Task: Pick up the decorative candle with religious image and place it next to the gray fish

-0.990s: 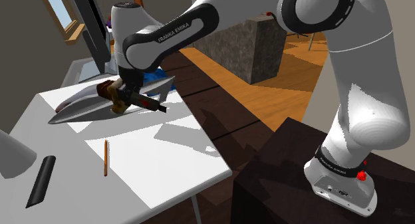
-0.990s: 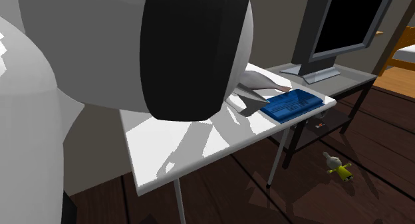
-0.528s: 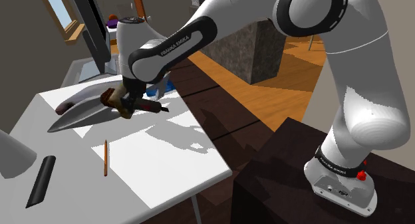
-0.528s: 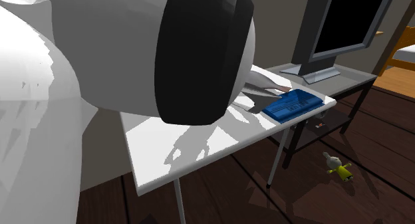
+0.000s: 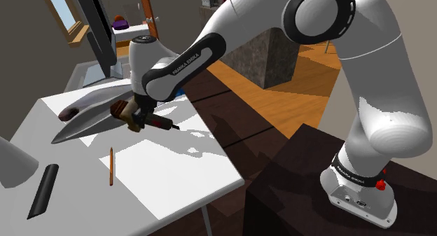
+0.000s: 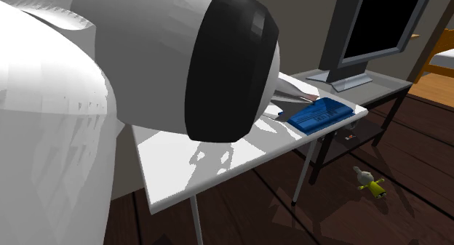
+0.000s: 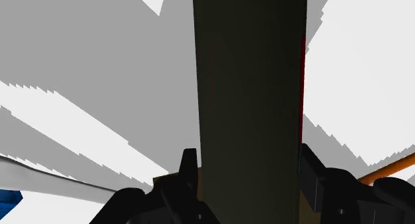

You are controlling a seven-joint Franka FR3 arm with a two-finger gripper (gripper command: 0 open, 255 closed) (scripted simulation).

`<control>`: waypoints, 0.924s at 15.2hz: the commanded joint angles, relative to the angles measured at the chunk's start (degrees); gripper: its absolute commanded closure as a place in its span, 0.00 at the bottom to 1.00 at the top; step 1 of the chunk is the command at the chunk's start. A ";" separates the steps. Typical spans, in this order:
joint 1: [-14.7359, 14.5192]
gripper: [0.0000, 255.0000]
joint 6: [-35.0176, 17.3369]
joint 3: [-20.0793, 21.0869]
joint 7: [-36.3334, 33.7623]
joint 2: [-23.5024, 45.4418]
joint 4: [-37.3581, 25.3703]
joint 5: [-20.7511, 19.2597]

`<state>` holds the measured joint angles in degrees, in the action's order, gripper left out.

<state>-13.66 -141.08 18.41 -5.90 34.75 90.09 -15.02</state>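
Table (image 5: 175,164) from shoulder; candle (image 7: 249,90) in hand (image 7: 248,153), wrist-close

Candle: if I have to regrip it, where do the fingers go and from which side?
Mid-body, across its straight long sides, as the gripper clasps the candle now. It is a dark column of even width, so the fingers should sit flush there. Come square to its length; in the shoulder view it seems to stick out either side of the gripper, so likely balanced.
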 commanded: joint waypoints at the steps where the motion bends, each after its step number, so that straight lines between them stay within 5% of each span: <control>1: -0.08 1.00 -0.77 -0.16 -0.18 0.33 0.31 -0.21; 8: -0.09 1.00 -0.76 -0.16 -0.18 0.34 0.30 -0.21; 9: -0.08 0.00 -0.77 -0.16 -0.17 0.34 0.30 -0.21; 14: -0.09 0.00 -0.76 -0.16 -0.18 0.34 0.30 -0.21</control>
<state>-13.76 -141.83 18.25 -6.07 35.12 90.35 -15.23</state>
